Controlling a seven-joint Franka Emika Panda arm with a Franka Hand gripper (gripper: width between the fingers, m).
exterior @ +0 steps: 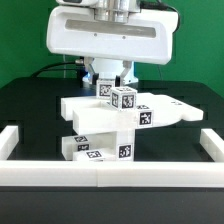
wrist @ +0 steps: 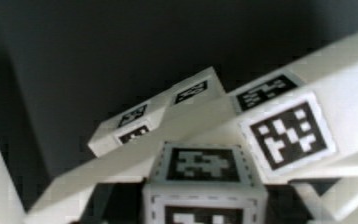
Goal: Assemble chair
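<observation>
Chair [exterior: 110, 125]: we see chunky white plastic parts stacked near the middle of the black table; matte, square-edged blocks and slabs, each carrying small black-and-white square tags.
Top slab [exterior: 150, 110]: a flat white piece lying across the stack; it reaches toward the exterior view's right and ends in a rounded, tapering edge.
Lower blocks [exterior: 95, 148]: thick rectangular pieces under the slab, tags on their front faces.
Post [exterior: 124, 99]: a small square-section white piece with a tag on each visible face, standing on top of the stack; in the wrist view [wrist: 202, 165] we see it close up, slightly blurred, between long white bars.
Gripper [exterior: 110, 88]: closed; it sits low over the stack and holds the post between its fingers.
Arm [exterior: 105, 35]: it hangs straight down from above; a broad, smooth white housing fills the upper picture.
Rails [exterior: 110, 175]: white, blocky border around the table.
Table [exterior: 30, 105]: smooth, dark, non-reflective.
</observation>
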